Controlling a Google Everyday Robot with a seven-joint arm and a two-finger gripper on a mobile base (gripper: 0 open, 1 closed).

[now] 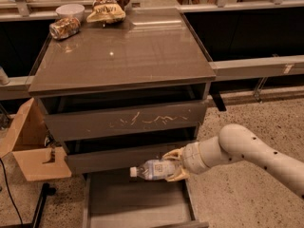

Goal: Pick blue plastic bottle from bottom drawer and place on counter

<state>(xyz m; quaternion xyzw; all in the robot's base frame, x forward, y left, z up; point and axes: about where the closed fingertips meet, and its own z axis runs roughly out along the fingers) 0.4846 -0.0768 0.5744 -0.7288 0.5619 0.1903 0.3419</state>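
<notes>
1. Speckled stone floor (247, 198) surrounds a grey-brown cabinet (128, 122) of three drawers; every place below is given from that cabinet.
2. Its glossy top, the surface (128, 56), is the broadest thing in view. A snack bag (109, 6), a bowl (70, 11) and a dented can (64, 27) sit at the cabinet's back left corner, as the camera sees it.
3. At the cabinet's foot the bottom drawer (133, 203) stands pulled out, its flat grey floor showing.
4. A pale arm (247, 148) reaches in from the cabinet's right side, low, at about the height of the middle drawer's front.
5. Before the cabinet's lower front, the end effector (170, 166) is clamped on the blue plastic bottle (153, 170), one finger above and one below its base end.
6. Held so, the bottle hangs just above the open drawer and close in front of the cabinet. Its long axis runs level and along the cabinet's front, with the white cap pointing to the cabinet's left, away from the wrist.
7. Judging from this, the surface lies up and back from the bottle, past the scratched drawer (128, 120) and the top's overhanging front edge. The cap end juts sideways from the grip, so it seems likeliest to catch that edge on the way up.
</notes>
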